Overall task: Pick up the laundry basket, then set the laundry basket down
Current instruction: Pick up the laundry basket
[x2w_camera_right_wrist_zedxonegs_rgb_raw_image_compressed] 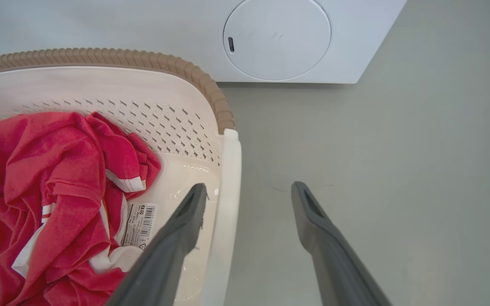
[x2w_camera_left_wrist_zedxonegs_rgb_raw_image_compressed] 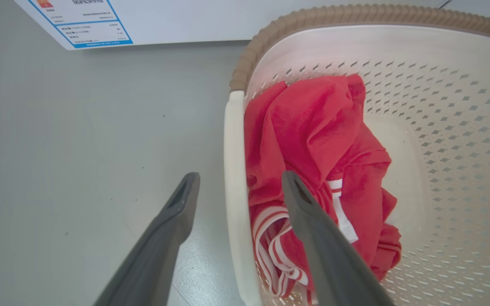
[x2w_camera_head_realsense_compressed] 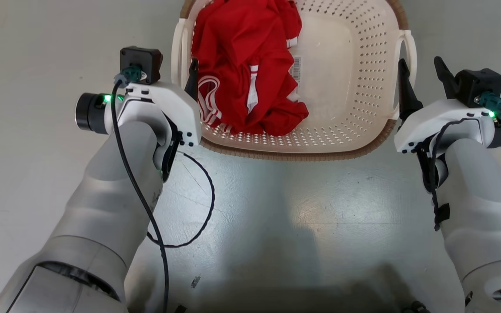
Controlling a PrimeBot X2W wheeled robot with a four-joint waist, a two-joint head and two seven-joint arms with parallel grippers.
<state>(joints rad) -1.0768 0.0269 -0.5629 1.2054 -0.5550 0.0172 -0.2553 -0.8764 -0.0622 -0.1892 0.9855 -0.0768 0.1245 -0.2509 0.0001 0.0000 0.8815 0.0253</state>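
Currently left gripper (x2w_camera_left_wrist_zedxonegs_rgb_raw_image_compressed: 240, 176) and right gripper (x2w_camera_right_wrist_zedxonegs_rgb_raw_image_compressed: 249, 187) spread, a handle (x2w_camera_left_wrist_zedxonegs_rgb_raw_image_compressed: 233, 140) between each finger pair. Risk: left inner finger (x2w_camera_left_wrist_zedxonegs_rgb_raw_image_compressed: 313, 221) pinches red garment (x2w_camera_left_wrist_zedxonegs_rgb_raw_image_compressed: 313, 127); uneven grips tilt laundry basket (x2w_camera_head_realsense_compressed: 294, 154).

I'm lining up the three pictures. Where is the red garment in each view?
Head view: garment top centre, in the basket's left half.
Left wrist view: centre to lower centre.
Right wrist view: lower left.
Shared landmark: the basket's brown rim.
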